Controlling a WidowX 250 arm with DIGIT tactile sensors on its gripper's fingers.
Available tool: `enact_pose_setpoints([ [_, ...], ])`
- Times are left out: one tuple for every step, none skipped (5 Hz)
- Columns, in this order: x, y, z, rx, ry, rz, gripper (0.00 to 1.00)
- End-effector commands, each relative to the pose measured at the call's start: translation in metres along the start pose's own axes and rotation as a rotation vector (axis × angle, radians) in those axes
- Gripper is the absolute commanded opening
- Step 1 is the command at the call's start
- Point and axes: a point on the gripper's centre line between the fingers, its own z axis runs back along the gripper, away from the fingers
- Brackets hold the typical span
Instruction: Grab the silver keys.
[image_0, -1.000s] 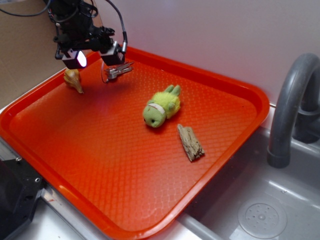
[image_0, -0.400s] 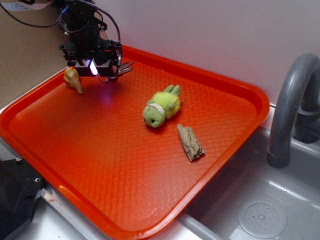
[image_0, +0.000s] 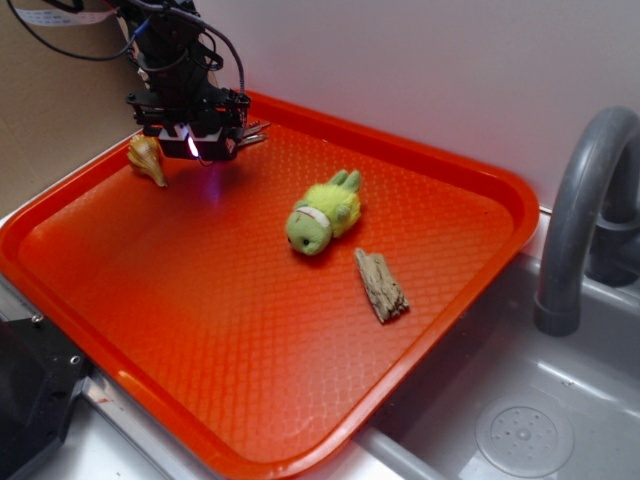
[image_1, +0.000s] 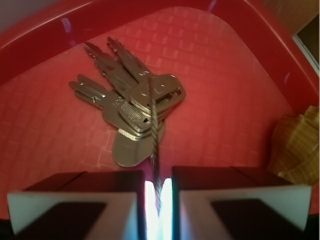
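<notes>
one key bunch (image_1: 131, 107), one seashell (image_0: 147, 159), one plush toy (image_0: 323, 212), one wood piece (image_0: 381, 285)

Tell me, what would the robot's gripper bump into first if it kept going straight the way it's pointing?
Probably the silver keys. The gripper points down at the bunch, its fingers nearly shut around the wire ring. Under the keys lies the orange tray.

silver keys (image_1: 131, 112), fanned flat, tray's far corner, wire ring upright

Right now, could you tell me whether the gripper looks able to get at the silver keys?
Probably yes: the gripper sits right at the silver keys, its fingers nearly shut around their wire ring. The seashell lies off to one side, apart.
</notes>
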Motion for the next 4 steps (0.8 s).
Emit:
enact_pose_setpoints([
  [0.006, 0.004, 0.097, -0.119, -0.163, -0.187, 0.00],
  [-0.013, 0.007, 0.153, -0.255, -0.027, -0.343, 0.00],
  [-0.034, 0.016, 0.209, -0.274, 0.010, -0.430, 0.00],
  [-0.051, 0.022, 0.240, -0.311, 0.074, -0.526, 0.00],
])
